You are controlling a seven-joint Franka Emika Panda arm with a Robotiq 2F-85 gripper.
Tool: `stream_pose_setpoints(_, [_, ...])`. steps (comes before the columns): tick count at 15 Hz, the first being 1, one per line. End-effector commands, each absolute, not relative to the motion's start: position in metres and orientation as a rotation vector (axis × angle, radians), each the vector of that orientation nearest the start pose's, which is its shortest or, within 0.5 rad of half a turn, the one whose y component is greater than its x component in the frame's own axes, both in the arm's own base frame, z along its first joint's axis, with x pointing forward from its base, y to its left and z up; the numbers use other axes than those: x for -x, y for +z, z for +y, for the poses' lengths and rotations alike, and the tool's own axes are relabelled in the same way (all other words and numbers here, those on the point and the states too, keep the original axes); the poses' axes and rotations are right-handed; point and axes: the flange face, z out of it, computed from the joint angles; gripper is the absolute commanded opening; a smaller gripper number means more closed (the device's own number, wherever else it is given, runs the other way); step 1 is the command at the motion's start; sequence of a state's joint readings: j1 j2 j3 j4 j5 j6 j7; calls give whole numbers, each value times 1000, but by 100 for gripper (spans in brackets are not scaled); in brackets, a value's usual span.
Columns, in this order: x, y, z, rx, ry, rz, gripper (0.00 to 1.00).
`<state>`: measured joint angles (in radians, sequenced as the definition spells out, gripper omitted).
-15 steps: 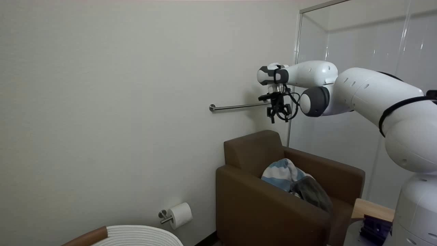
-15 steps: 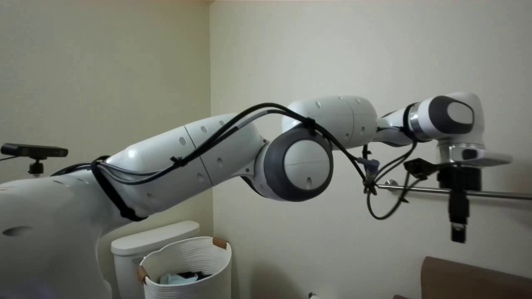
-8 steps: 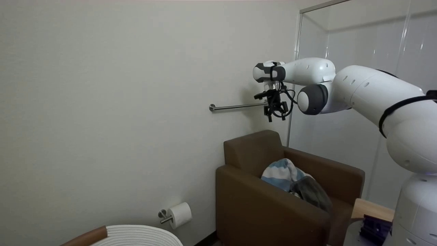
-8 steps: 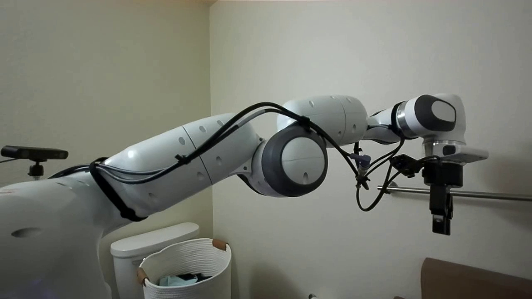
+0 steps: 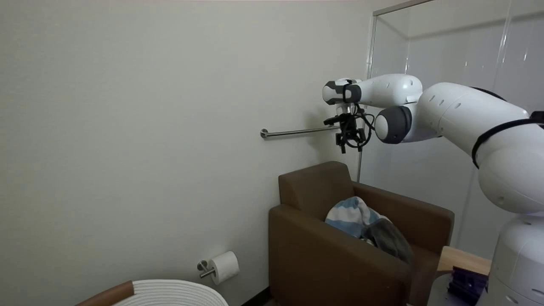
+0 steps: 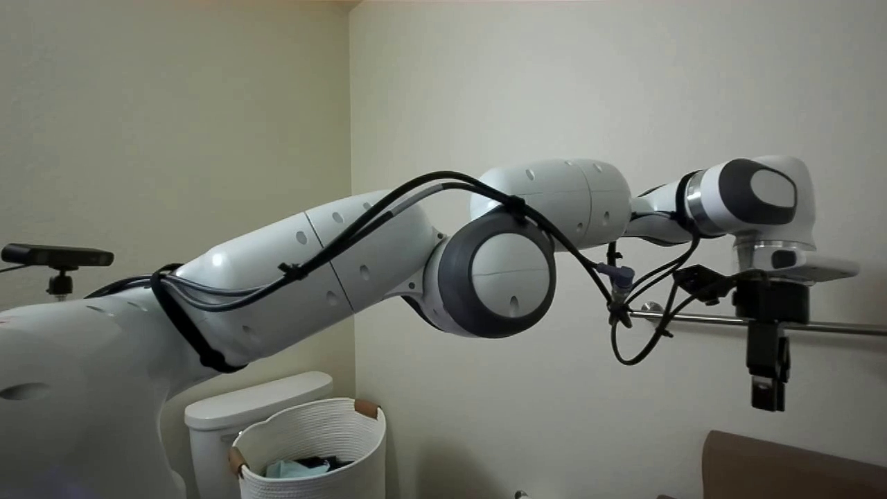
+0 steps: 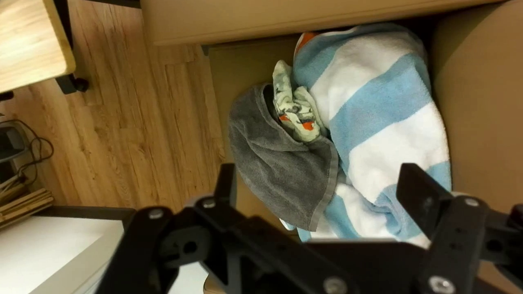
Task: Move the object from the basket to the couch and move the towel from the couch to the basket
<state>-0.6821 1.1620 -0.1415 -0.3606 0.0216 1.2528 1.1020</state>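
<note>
Towel [image 7: 384, 104]: one; grey cloth: one; pale green cloth [image 7: 282, 161]: one; all on one couch [image 5: 329, 246].

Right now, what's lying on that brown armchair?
A striped blue-and-white towel, a grey cloth and crumpled pale green fabric. Bare seat shows beside them; anything beneath is covered.

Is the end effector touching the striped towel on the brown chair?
Apart. In an exterior view, the end effector hangs above the striped towel, with wall and part of the brown chair showing between them.
</note>
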Motion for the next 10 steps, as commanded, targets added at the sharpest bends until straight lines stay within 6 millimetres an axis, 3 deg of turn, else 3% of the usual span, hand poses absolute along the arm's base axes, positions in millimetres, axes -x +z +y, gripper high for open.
stream_pose_setpoints(1, [-528, 347, -555, 1863, 364, 2581, 100])
stream_pose_setpoints(4, [-506, 315, -585, 1802, 340, 2559, 100])
stream_pose_setpoints(5, [-504, 295, -590, 1792, 345, 2618, 100])
stream_pose_setpoints(6, [-497, 273, -592, 1803, 405, 2679, 100])
stream_pose_setpoints(10, [-478, 230, -601, 1848, 510, 2682, 100])
